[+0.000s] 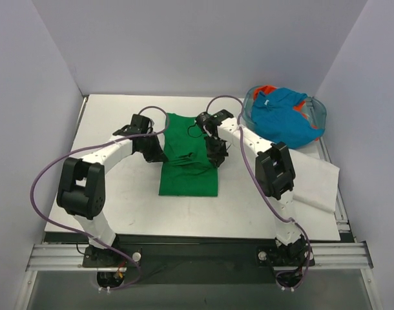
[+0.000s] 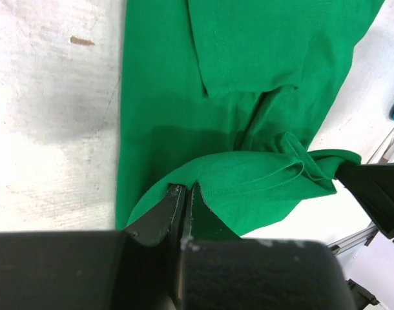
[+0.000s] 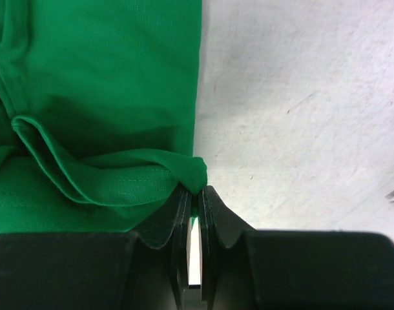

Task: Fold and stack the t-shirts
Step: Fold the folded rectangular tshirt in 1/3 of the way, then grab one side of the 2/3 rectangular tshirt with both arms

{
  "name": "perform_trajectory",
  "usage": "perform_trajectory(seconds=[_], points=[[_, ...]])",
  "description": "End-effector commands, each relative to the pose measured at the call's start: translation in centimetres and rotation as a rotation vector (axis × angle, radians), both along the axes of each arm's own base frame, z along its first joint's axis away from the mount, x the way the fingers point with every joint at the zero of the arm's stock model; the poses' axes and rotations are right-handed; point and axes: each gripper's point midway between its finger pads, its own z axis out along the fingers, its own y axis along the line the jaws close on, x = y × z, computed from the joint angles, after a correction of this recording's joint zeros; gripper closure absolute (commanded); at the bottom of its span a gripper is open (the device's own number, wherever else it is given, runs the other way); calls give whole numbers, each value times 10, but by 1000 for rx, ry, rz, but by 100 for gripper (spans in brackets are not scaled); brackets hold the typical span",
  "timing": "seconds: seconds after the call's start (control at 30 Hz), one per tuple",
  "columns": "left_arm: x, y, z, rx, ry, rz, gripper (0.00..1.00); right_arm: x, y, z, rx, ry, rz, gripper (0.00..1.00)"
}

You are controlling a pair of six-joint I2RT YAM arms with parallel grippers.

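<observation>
Left tool (image 1: 158,151), center-left of the top view: jaws together, pinching the left edge of the green t-shirt (image 1: 188,174). In the left wrist view the tool (image 2: 184,194) has a raised lip of green cloth (image 2: 248,77) nipped between its tips, at bottom center of the frame.

The green t-shirt sits mid-frame on the white surface (image 1: 106,129) as a narrow lengthwise strip, sleeves apparently already tucked in. Its middle is bunched up between the two tools.

Right tool (image 1: 216,155), just right of center: jaws together too, clamped on the opposite edge. In the right wrist view the tool (image 3: 196,192) bites a small knot of fabric (image 3: 106,77) right at the shirt's right border.

Why the matched pinch: probably so both edges lift level and the fold across the width comes out square. Looks like a mid-fold step, with stacking not yet started.

Upper right of the top view: the turquoise t-shirt (image 1: 284,119) is heaped in a clear tub (image 1: 320,113), with a bit of the orange-red t-shirt (image 1: 267,90) peeking out behind it. Both are well apart from the tools, waiting their turn. A white sheet (image 1: 316,181) lies below the tub.
</observation>
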Motion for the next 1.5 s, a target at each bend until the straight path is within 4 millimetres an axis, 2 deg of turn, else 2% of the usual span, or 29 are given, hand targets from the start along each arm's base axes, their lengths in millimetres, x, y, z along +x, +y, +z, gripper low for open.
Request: perform_trajectory(seconds=[0.0,0.07,0.2,0.27,0.3,0.33,0.4,0.5,0.57,0.6,0.63,0.67,0.7,0.73,0.77,0.8,0.83,0.9,0.93,0.97,1.03,1.27,1.47], points=[[22,-1,12,-10,-69,-19,100,1,-12,4,-43,35,16,100],[26,0,12,-7,-77,-12,99,8,-11,3,-36,33,21,100],[34,3,12,2,-90,-1,82,23,-4,3,-9,24,13,100],[40,2,13,-1,-102,-4,71,32,0,4,10,15,5,86],[44,2,11,0,-103,-3,60,36,2,5,16,10,2,67],[47,2,12,-2,-108,-5,54,39,2,5,22,10,-5,58],[54,1,20,-1,-137,-13,51,44,3,13,42,-11,-16,44],[54,4,33,11,-179,-29,49,46,1,28,49,-48,-16,39],[48,6,42,14,-203,-41,49,43,-1,40,58,-67,-14,39],[39,9,34,19,-183,-45,48,37,-5,36,50,-48,-20,39],[32,10,30,23,-171,-48,48,32,-6,43,61,-56,-20,39],[25,11,33,18,-176,-52,49,30,-5,44,74,-61,-24,39],[10,14,20,24,-139,-56,48,17,-11,31,52,-22,-25,39],[3,16,17,25,-131,-57,48,9,-8,38,97,-19,-29,40],[-4,16,22,13,-148,-62,48,4,-6,35,114,-22,-30,40],[-12,18,18,13,-139,-62,48,-2,-6,32,124,-18,-31,41],[-26,20,7,13,-109,-64,48,-16,-8,26,139,-1,-38,41],[-39,21,8,-2,-114,-66,48,-28,-9,20,156,8,-48,43],[-52,24,-3,-1,-88,-67,48,-46,-13,11,155,46,-51,44],[-57,24,1,-12,-100,-67,48,-47,-11,8,169,37,-61,44],[-72,27,-10,-10,-70,-63,47,-62,-11,-3,185,58,-58,47],[-99,29,-24,-38,-32,-53,46,-86,-10,-23,191,101,-72,56],[-106,31,-24,-40,-36,-46,45,-96,-14,-40,170,127,-64,60]])
